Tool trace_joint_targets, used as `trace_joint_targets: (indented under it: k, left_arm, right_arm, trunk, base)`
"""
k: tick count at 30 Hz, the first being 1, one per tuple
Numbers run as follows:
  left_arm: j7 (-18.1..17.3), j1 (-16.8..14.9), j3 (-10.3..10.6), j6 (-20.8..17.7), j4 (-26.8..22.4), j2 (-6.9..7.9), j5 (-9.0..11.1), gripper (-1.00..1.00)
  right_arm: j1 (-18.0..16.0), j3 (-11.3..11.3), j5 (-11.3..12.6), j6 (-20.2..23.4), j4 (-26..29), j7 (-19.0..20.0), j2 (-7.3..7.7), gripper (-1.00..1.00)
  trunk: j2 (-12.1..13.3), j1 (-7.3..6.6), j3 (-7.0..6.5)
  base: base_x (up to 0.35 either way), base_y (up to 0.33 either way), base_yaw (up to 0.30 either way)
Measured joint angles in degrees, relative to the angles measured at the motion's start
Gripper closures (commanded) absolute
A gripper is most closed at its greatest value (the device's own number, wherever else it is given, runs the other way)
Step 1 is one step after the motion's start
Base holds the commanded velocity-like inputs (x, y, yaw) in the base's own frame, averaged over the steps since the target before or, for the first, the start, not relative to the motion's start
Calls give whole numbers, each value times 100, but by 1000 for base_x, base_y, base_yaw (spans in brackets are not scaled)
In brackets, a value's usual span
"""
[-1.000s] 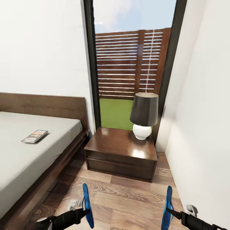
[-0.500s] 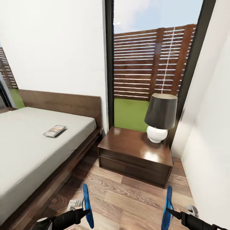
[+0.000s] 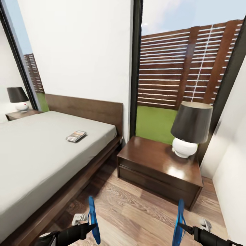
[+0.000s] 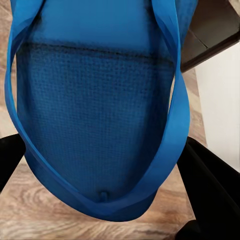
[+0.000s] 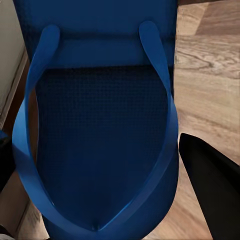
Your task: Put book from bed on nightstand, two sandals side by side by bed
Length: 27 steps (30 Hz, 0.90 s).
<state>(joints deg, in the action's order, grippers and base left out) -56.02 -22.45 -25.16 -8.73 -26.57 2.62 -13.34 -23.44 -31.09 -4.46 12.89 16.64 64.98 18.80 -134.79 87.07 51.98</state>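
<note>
No text, label, brand or number can be read anywhere. The thin dark paperback book with an orange band [image 3: 76,136], lying on the pale grey-white mattress of the dark wooden bed [image 3: 41,160], carries some pale marks on its cover, but they are too small and blurred to make out.

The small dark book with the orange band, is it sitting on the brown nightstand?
No, the book lies on the pale grey mattress of the bed, away from the nightstand.
</note>
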Motion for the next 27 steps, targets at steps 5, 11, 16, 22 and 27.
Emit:
trace_joint_targets:
  k: [5, 11, 16, 22, 27]
  left_arm:
    - [0, 0, -2, 0, -1, 0, 0, 100]
    - [0, 1, -2, 0, -1, 0, -4, 100]
    - [0, -1, -3, 0, 0, 0, -7, 100]
    - [0, 0, -2, 0, -1, 0, -8, 100]
    - [0, 2, -2, 0, -1, 0, -7, 100]
  right_arm:
    - [0, 0, 0, -1, 0, -1, 3, 100]
    - [1, 1, -1, -1, 1, -1, -1, 100]
    - [0, 1, -1, 0, 1, 0, 0, 100]
    - [0, 1, -1, -1, 0, -1, 0, 100]
    - [1, 3, 0, -2, 1, -1, 1, 100]
  trunk:
    - [0, 0, 0]
    - [0, 0, 0]
    - [0, 0, 0]
    - [0, 0, 0]
    - [0, 0, 0]
  base:
    - [0, -66, 294]
    - [0, -5, 294]
    - [0, -65, 294]
    - [0, -54, 294]
    - [0, -5, 294]
